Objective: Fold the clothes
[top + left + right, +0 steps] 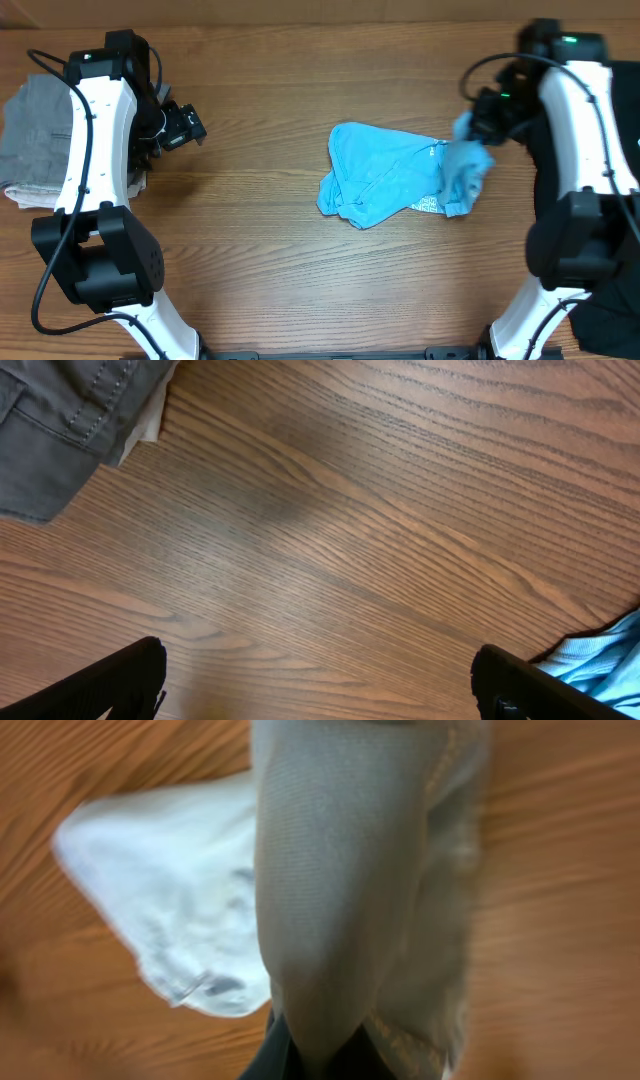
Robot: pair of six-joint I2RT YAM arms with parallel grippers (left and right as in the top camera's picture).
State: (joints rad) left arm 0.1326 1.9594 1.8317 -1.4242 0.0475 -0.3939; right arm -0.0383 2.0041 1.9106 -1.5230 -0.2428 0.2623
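Observation:
The light blue T-shirt (pixel 385 175) lies crumpled on the wooden table, right of centre. My right gripper (pixel 472 128) is shut on its right edge and holds that part lifted. In the right wrist view the blurred cloth (pixel 340 870) hangs from the shut gripper (pixel 325 1065), and a pale fold lies on the table behind it. My left gripper (pixel 185 125) stands wide open over bare wood at the left, holding nothing. Its dark fingers (pixel 120 680) frame empty table in the left wrist view, where a corner of the blue shirt (pixel 610 655) shows at the lower right.
A stack of grey folded clothes (pixel 35 140) sits at the table's left edge, close behind the left arm, and its grey fabric (pixel 60 420) shows in the left wrist view. Something dark (pixel 612 310) lies at the right edge by the right arm's base.

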